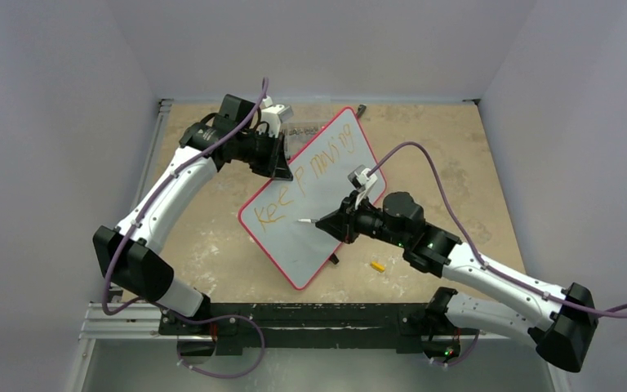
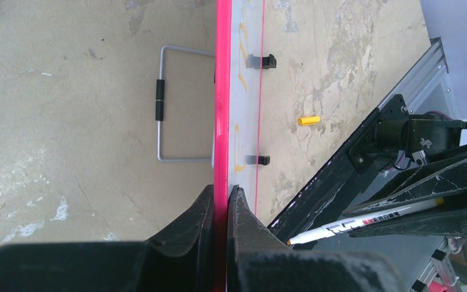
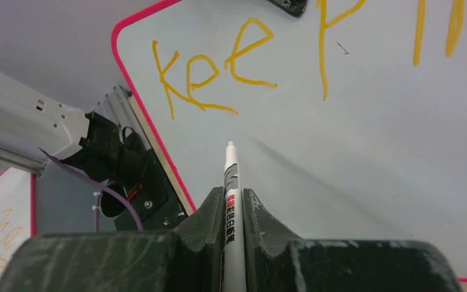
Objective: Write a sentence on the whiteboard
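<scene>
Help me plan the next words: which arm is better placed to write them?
Right. The right gripper holds the pen, tip aimed at bare whiteboard below the orange lettering. The left gripper is clamped on the whiteboard's red frame, steadying it.

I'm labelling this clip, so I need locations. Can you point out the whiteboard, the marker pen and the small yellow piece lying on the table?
whiteboard (image 1: 290, 245): top external view, bare surface below the lettering.
marker pen (image 3: 230, 173): right wrist view, white barrel just beyond the fingers.
small yellow piece (image 2: 308, 120): left wrist view, its middle.
</scene>
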Controlling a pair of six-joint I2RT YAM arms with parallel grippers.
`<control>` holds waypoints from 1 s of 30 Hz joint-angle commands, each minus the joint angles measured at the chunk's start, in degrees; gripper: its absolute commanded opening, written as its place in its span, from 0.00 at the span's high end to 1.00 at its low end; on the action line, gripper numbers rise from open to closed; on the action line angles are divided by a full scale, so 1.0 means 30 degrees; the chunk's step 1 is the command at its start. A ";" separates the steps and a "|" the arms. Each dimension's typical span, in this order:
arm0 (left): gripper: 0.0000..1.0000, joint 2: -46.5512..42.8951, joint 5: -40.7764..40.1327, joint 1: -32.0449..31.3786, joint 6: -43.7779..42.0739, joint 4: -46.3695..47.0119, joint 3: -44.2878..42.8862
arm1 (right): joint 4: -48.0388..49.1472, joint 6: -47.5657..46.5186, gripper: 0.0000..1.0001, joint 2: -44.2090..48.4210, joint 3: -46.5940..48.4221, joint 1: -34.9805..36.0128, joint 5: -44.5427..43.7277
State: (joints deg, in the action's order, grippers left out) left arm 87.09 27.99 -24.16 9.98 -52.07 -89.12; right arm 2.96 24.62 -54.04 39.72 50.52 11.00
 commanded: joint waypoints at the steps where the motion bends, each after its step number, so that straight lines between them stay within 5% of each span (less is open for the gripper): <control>1: 1.00 -0.0657 -0.3404 0.0056 -0.0387 -0.0194 -0.0016 | 0.0798 -0.0090 1.00 0.0208 0.0399 0.0467 -0.1757; 16: 1.00 -0.1211 -0.3635 0.0056 -0.0660 0.0747 0.1379 | -0.4742 -0.0579 1.00 0.2678 0.2341 0.0532 -0.9121; 30: 1.00 -0.1549 -0.3492 0.0086 -0.1040 0.0897 0.1295 | -0.4054 -0.2935 1.00 0.1382 0.2506 0.0529 -0.5131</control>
State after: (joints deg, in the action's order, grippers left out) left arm 83.66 26.17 -24.36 11.75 -50.46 -85.67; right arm -11.40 20.03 -48.88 44.58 51.86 -9.82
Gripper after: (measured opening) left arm 0.048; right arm 0.097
